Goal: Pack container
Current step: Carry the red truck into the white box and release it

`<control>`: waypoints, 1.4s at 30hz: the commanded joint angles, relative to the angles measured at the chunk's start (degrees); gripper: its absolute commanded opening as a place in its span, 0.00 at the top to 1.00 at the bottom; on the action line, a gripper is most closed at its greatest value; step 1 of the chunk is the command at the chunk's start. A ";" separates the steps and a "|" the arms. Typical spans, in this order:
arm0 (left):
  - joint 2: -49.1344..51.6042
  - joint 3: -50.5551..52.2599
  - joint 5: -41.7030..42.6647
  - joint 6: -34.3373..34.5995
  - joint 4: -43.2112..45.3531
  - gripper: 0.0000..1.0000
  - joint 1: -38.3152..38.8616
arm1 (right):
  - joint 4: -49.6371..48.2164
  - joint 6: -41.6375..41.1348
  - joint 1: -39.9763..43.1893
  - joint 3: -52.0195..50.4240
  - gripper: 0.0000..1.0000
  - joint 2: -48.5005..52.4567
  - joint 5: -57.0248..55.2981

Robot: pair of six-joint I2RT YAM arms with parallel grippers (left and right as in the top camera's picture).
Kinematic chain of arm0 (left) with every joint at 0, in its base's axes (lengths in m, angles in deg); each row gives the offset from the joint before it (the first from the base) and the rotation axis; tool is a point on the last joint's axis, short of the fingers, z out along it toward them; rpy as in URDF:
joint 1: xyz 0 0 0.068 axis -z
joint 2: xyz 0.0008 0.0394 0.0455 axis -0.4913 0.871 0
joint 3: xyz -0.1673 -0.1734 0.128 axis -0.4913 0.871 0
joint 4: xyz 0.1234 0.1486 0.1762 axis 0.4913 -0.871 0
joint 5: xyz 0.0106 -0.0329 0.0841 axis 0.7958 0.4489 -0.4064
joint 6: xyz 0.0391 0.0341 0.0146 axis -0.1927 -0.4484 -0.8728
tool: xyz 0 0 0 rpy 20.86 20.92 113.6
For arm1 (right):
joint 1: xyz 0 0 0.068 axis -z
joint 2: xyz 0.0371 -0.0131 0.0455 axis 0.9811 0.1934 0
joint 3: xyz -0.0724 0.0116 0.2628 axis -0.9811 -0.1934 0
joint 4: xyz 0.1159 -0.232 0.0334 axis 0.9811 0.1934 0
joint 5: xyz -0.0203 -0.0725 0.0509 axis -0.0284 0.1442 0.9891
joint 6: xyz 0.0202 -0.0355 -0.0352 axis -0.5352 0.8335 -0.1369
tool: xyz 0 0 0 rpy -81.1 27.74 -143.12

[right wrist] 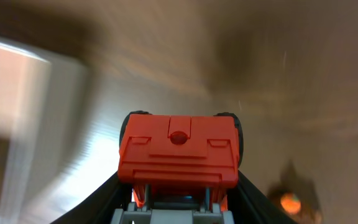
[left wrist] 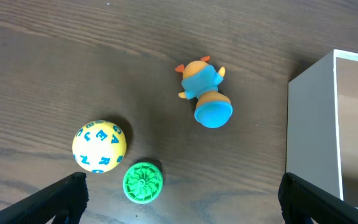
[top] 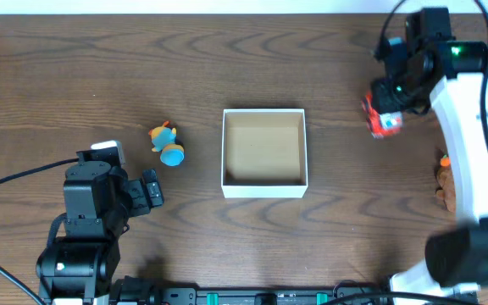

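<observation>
Container [top: 263,188] sits on the table [top: 58,76], centre.
Right gripper [top: 385,119] clamps a red toy truck [right wrist: 178,149]; left gripper [top: 151,191] spread wide.

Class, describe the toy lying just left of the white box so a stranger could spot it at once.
Find the white-walled container mid-table and look just left of it. The blue and orange figure lies there on its side; unlike the yellow lettered ball and green ridged disc nearby, it has stubby limbs and a round blue end.
</observation>
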 commanded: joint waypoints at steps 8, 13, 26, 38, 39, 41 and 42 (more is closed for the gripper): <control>0.00 -1.22 -0.04 0.28 0.07 0.02 -0.28 | -5.27 -27.32 -19.19 0.74 0.97 -6.45 0.55; 0.00 -1.22 -0.04 0.28 -0.13 0.02 -0.28 | -5.33 -34.75 -24.17 -0.63 0.97 -2.71 0.57; 0.00 -1.22 -0.04 0.28 -0.13 0.02 -0.28 | -7.26 -37.73 -26.69 -7.17 0.95 10.38 0.57; 0.00 -1.22 -0.04 0.28 -0.13 0.02 -0.28 | -10.71 -37.48 -24.92 -7.21 0.88 17.99 -1.20; 0.00 -1.22 -0.07 0.28 -0.13 0.02 -0.28 | -10.71 -37.48 -24.92 -7.23 0.88 18.29 -1.40; 0.00 -1.22 -0.04 0.28 -0.13 0.02 -0.28 | -10.93 -37.48 -24.92 -7.26 0.88 18.97 -1.40; 0.00 -1.22 -0.04 0.28 -0.13 0.02 -0.28 | -10.93 -37.48 -24.92 -7.26 0.87 19.17 -1.40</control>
